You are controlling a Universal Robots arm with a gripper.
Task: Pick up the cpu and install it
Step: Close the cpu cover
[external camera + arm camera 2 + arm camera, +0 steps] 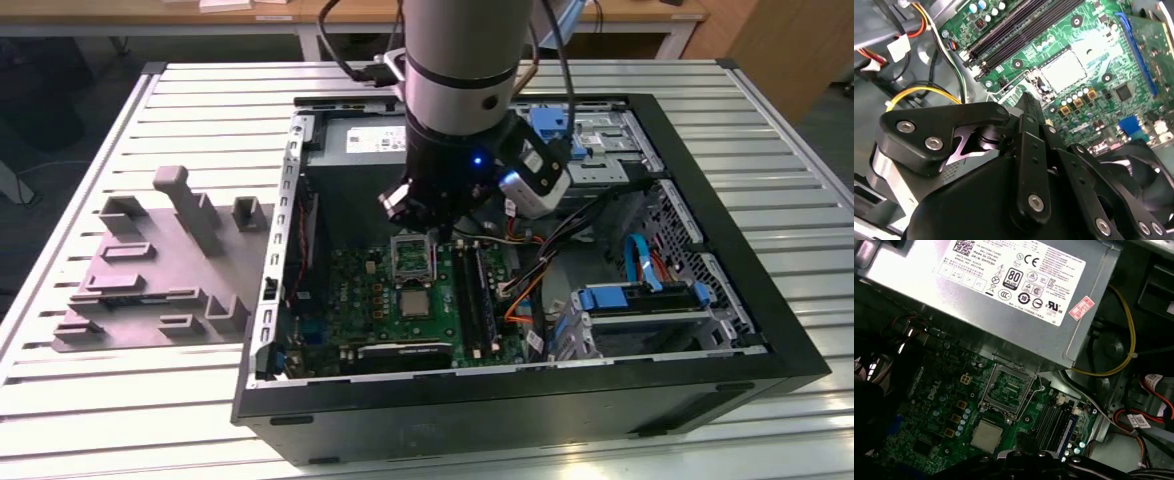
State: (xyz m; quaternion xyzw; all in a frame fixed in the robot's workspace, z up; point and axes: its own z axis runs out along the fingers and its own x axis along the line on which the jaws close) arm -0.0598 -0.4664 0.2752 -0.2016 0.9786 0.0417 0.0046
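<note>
The cpu [418,303] is a small pale silvery square lying flat on the green motherboard [360,290] inside the open computer case. It sits right beside the raised metal socket frame [414,259]. Both wrist views show the cpu [1064,70] [986,435] uncovered, and the first wrist view shows the frame [1006,390] with its dark centre. My gripper [434,222] hangs over the frame, a little above the board and just short of the cpu. Its black body [1026,100] [1024,447] holds nothing that I can see.
A silver power supply [1004,295] lines the case wall beside the socket. Black memory slots [474,290], loose coloured cables [534,280] and a blue drive cage [641,300] crowd the exterior view's right. Grey fixture blocks [147,270] stand on the slatted table [134,400] outside the case.
</note>
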